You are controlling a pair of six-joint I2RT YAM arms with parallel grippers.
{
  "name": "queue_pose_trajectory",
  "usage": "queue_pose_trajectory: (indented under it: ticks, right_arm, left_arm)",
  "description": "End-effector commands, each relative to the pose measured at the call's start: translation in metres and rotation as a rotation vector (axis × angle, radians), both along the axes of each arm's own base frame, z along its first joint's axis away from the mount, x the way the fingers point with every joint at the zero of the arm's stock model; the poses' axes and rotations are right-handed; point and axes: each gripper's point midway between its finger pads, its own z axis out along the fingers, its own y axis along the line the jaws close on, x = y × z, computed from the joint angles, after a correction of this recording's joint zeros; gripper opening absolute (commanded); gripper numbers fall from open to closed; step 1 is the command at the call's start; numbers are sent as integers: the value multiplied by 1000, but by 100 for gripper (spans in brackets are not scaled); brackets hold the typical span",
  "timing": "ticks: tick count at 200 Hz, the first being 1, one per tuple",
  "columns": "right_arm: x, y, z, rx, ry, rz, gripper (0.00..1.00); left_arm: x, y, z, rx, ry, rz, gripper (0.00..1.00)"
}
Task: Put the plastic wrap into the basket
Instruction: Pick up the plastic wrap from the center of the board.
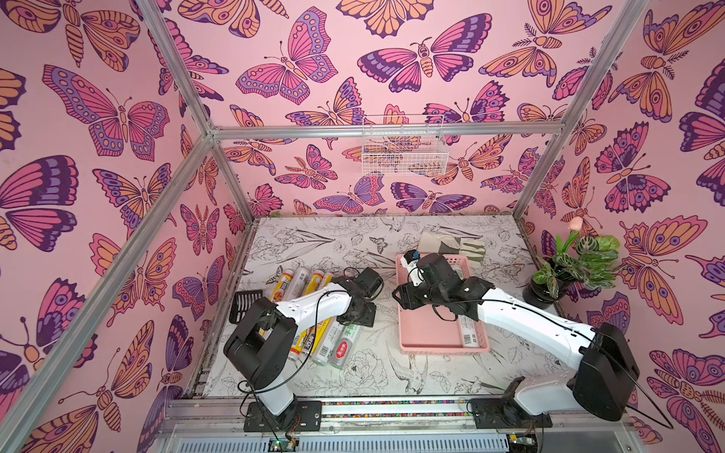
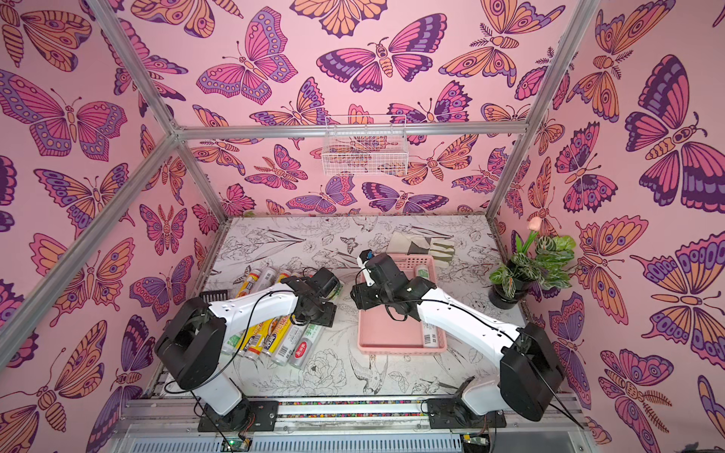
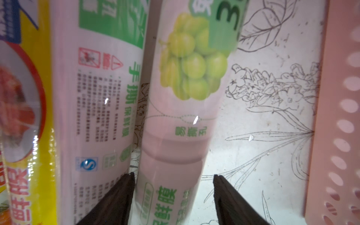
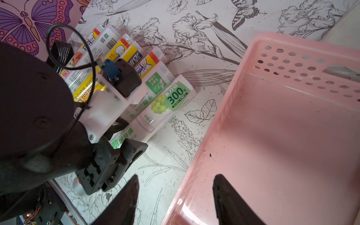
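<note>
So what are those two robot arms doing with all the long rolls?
They are putting plastic wrap rolls into the pink basket. One roll already lies inside it. The left gripper is open, straddling the roll with green grapes, which lies on the table. The right gripper hangs open and empty at the basket's edge.

I read "300" in big green digits, with 免刀切 above and "90" below, on the grape-printed roll [image 4: 167, 101], which lies at nine o'clock of the basket [image 4: 292, 64]. The neighbour roll [image 3: 101, 93] bears 手撕保鲜膜 in green, a red warning triangle, a red crossed-out sign and a blue S mark. A yellow roll [image 4: 134, 52] shows "15". A white roll [image 4: 109, 41] carries a barcode and a QR code. The boxed roll [image 1: 469, 331] along the basket's three o'clock wall shows a barcode, but its digits are too small for me.
</note>
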Motion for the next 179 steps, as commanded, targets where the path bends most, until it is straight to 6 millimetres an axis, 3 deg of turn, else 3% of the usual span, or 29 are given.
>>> queue_pose_trajectory:
  ticks: [1,63,113,179]
  right_arm:
    - [0,-2,-5,-28,-2,-2,64]
    - [-3,2,-11,-9,28,7,64]
    - [-11,7,-27,-15,101,32,64]
    - [-7,0,-25,-36,71,7,64]
  left_arm:
    - [-3,8,-4,60,25,6,70]
    - [-12,6,-14,72,71,-2,72]
    - [-19,4,-22,83,98,-13,71]
    - [-21,9,-27,130,107,-17,72]
